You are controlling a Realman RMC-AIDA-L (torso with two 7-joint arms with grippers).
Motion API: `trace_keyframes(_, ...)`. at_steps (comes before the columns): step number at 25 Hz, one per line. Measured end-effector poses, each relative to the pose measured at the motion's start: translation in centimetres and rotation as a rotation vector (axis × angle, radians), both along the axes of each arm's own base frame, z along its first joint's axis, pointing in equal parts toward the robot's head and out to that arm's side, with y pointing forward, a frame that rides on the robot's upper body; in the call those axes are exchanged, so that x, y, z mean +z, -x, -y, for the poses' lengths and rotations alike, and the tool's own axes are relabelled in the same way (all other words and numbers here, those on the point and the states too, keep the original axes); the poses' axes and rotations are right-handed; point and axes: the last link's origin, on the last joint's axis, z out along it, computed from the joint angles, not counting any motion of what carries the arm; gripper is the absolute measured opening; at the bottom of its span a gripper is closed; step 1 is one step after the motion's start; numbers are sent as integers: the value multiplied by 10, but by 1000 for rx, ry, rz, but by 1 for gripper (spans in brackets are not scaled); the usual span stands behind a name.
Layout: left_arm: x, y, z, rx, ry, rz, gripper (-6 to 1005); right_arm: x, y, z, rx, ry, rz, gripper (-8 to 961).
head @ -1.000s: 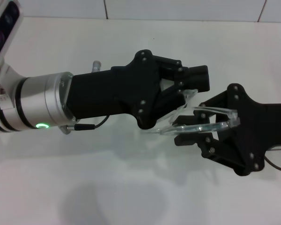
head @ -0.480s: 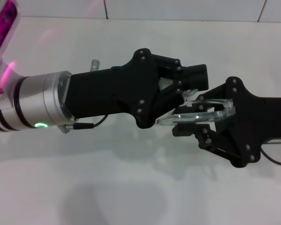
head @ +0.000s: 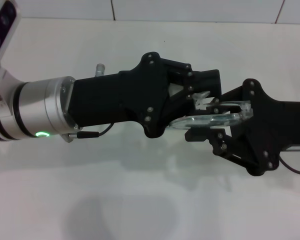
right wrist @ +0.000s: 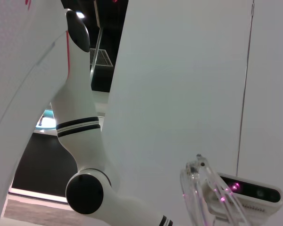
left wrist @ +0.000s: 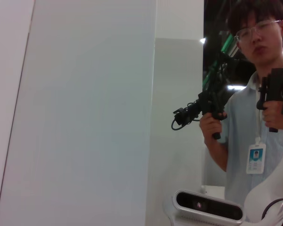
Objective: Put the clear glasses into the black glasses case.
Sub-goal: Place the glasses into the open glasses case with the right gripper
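**A:** Working from the left, what is over the white counter (head: 90, 200)?

**B:** The left arm reaches in from the counter's left edge, silver cuff first, then its black left gripper (head: 202, 90) near the middle. Its fingers are nearly closed; they are bunched around something dark at the tip and the parts overlap.

**A:** And next to it?

**B:** The clear glasses (head: 210, 119), held level in the air between the two grippers, well above the counter. The lens end nearest the left gripper meets or overlaps its lower finger. One clear arm also shows close up in the right wrist view (right wrist: 212, 197).

**A:** Who has hold of them?

**B:** The right gripper (head: 217, 117), coming from the counter's right edge. Its fingers are pinched onto the frame from above and below.

**A:** The black glasses case?

**B:** I cannot make out a case, so nothing about its contents.

**A:** The left wrist view?

**B:** A wall panel and a person (left wrist: 254, 94) holding handheld controllers.
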Motion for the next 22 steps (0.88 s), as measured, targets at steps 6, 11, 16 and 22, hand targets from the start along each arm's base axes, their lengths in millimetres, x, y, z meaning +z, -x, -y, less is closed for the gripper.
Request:
trace_keyframes(6,0,1,0,5,-2,3,59,0,-1,-1,-13,-5,-2,107)
trace_keyframes(11,3,3,-1,15,-19,14,59,0,-1,-1,-19,-8,-8,106)
trace_keyframes(16,13,9,-6,62,-73,53,59,-1,-1,0,-18,-3,-5,105)
trace_keyframes(22,32,32,-8,161,-154,73,59,0,-5,-4,-64,16,14,105)
